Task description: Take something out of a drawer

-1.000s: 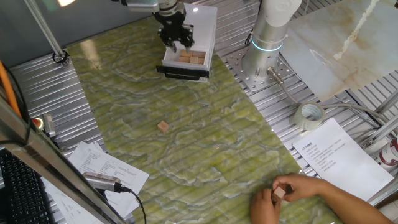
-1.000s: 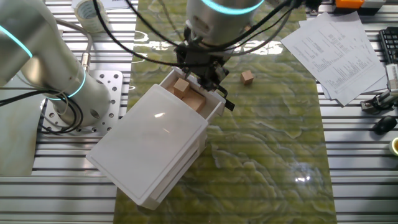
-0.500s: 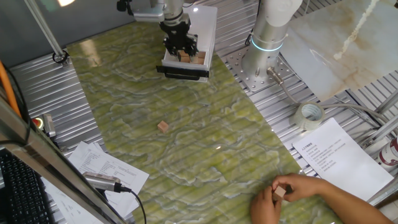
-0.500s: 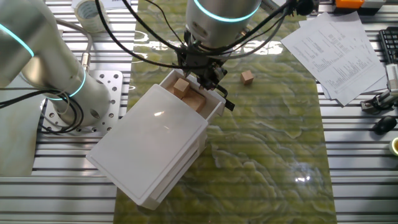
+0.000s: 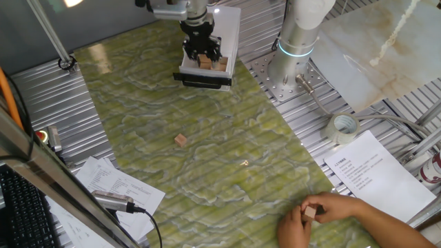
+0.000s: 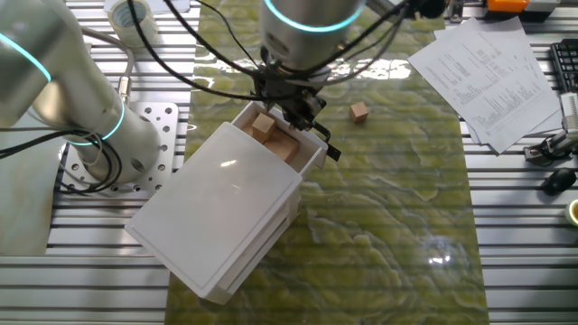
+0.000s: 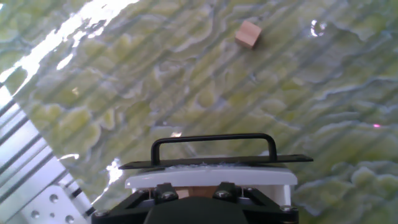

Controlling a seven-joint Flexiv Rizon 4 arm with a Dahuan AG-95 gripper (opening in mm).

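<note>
The white drawer (image 5: 222, 76) with a black bar handle (image 7: 214, 139) stands pulled out of its white box (image 6: 221, 208). Several light-tan wooden blocks (image 6: 263, 127) lie in it. My gripper (image 5: 201, 56) is above the drawer, its fingers open over the blocks. In the hand view the gripper (image 7: 194, 194) shows at the bottom edge with a strip of tan wood between the fingers. The drawer's front rim (image 7: 211, 177) lies just ahead of it.
One loose wooden block (image 5: 180, 140) lies on the green mat; it also shows in the hand view (image 7: 248, 34). A person's hand (image 5: 331, 210) holds another block (image 5: 309, 214) at the near right. The robot base (image 5: 296, 41), tape roll (image 5: 342, 128) and papers (image 5: 375, 172) stand to the right.
The gripper has hardly moved above the drawer. The finger spread looks the same. The drawer and loose block have not moved.
</note>
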